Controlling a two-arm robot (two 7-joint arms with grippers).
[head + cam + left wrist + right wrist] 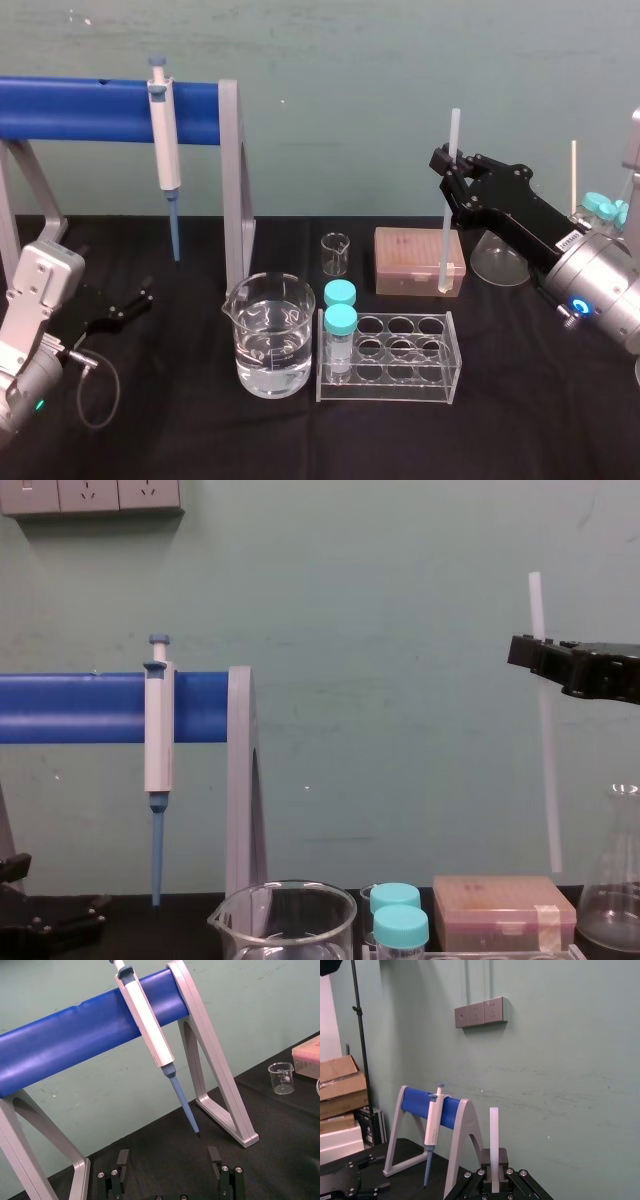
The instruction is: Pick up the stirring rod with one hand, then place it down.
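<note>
Jaws are pinching tight on the stirring rod (447, 230) as the right gripper (447, 166) is holding it up on the right of the scene, well above the black table (520, 420). It is gripping high on the rod, with a short stub poking out above the dark fingers (501, 1156); that looks like a way of keeping the blocky hand clear of the glassware below.

The rod is hanging nearly upright, tilting slightly, and its lower end is dangling by the pink tip box (420, 262). In the chest view the tip (557, 868) seems to be sitting just above the box lid (500, 885), though I cannot tell whether it is truly clear. An Erlenmeyer flask (497, 262) is standing just beside on the right, and the clear tube rack (395, 358) with its teal-capped vials (340, 320) is sitting nearer the robot. The water-filled beaker (270, 345) is standing to its left. Carrying it vertical is probably sparing all that glass a sideways sweep.

Pickup appears done; the setting-down is not.

Far left, the left gripper (122, 306) is lying low near the table, fingers spread wide with nothing between them. It is parked in front of the blue stand (80, 110) where the pipette (164, 135) is hanging.
</note>
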